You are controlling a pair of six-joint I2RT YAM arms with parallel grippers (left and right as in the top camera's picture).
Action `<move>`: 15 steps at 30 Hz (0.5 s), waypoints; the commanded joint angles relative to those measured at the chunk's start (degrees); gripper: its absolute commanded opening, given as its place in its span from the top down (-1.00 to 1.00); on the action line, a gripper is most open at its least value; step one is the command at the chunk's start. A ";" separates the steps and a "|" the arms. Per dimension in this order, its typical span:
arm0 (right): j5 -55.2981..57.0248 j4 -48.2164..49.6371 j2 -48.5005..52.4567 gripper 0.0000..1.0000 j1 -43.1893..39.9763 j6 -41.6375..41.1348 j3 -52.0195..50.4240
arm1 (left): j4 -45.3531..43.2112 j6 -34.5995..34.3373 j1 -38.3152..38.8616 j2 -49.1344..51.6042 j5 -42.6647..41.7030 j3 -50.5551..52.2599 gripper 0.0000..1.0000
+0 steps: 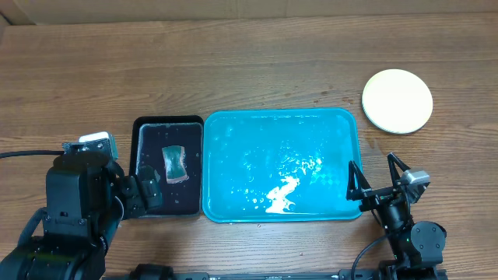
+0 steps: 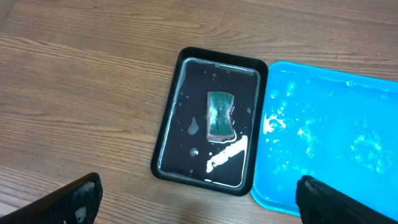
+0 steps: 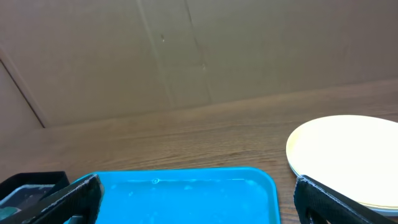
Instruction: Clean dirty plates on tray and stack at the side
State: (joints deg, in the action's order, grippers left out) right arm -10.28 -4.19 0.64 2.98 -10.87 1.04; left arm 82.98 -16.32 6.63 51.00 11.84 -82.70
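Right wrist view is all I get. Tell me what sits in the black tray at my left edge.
Observer: A green sponge lies in the black tray, among wet streaks.
Operator: Report the near part of the turquoise tray.
Observer: The turquoise tray holds no plate; a white patch of glare shows near its front rim.
Operator: Give me the left pincer.
Observer: The left pincer hangs open by the black tray's near end, gripping nothing.

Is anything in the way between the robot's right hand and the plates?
No, nothing visible. The open right gripper is by the tray's right edge, and only bare table lies between it and the plates.
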 commanded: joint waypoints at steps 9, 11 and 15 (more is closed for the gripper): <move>-0.28 0.35 -0.48 -0.99 -0.44 0.46 -0.59 | -0.07 -0.42 -0.20 -0.02 0.17 -0.28 -0.99; -0.28 0.35 -0.48 -0.99 -0.44 0.46 -0.59 | -0.07 -0.42 -0.20 -0.02 0.17 -0.28 -0.99; -0.28 0.35 -0.48 -0.99 -0.44 0.46 -0.59 | -0.07 -0.42 -0.20 -0.02 0.17 -0.28 -0.99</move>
State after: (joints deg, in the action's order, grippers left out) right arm -10.31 -4.19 0.64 3.01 -10.68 1.04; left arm 82.98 -16.34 6.63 51.00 11.84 -82.70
